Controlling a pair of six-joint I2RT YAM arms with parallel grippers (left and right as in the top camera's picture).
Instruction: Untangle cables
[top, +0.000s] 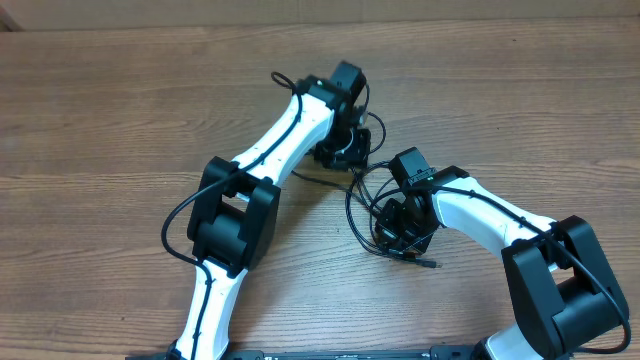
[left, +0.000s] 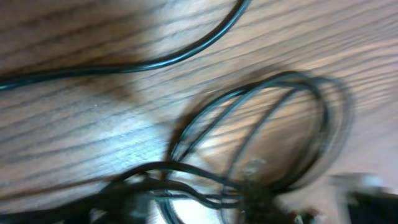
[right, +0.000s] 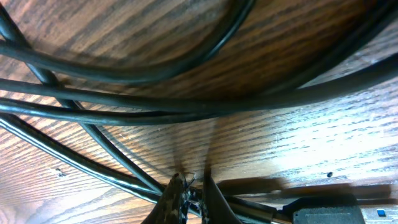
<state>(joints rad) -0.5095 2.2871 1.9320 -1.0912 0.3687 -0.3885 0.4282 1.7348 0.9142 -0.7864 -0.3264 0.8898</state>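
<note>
Wood-grain table (top: 120, 120) held 2 arms over tangled black cables (right: 186, 112). Right gripper (right: 191, 198) fingers were pressed together; the left gripper (top: 342, 150) fingers were partly spread.

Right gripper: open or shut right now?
Shut: right gripper tips nearly touch, down at the cables; whether one is pinched, cannot tell.

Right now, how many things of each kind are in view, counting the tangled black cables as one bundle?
white-and-black robot arms: 2
tangle of thin black cables: 1 (separate strands cannot be counted)
brown wood-grain table: 1
Total: 4
</note>
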